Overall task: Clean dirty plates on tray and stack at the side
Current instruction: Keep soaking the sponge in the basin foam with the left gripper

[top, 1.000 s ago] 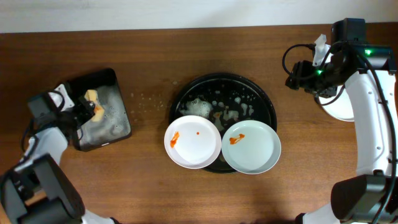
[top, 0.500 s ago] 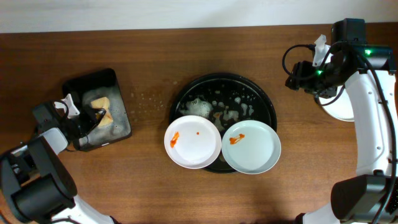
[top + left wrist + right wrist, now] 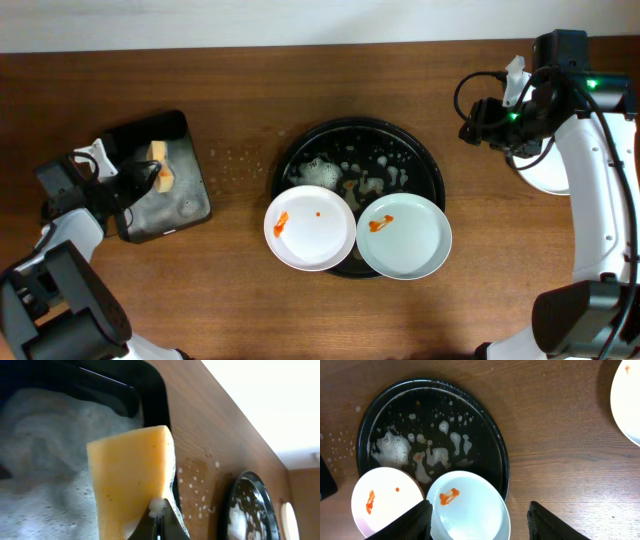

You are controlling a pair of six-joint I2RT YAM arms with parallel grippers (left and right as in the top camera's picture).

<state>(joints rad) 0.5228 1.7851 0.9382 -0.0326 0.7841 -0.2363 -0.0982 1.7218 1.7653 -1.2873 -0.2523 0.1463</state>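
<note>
Left end effector (image 3: pixel 160 516) grips the sponge (image 3: pixel 132 477) above the tub (image 3: pixel 190 205), right end effector (image 3: pixel 480 517) hangs wide, two smeared plates (image 3: pixel 310 227) await cleaning on the tray (image 3: pixel 425 165) (a third plate (image 3: pixel 627 405) lies aside), so most work remains.

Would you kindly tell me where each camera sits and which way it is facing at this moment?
Overhead: above the table, looking straight down on tray, tub and both arms.
Left wrist: on the left arm, looking along the shut left end effector pinching the yellow sponge.
Right wrist: on the right arm, looking down past the open right end effector at two smeared plates.
Shared: all three show the tray.
</note>
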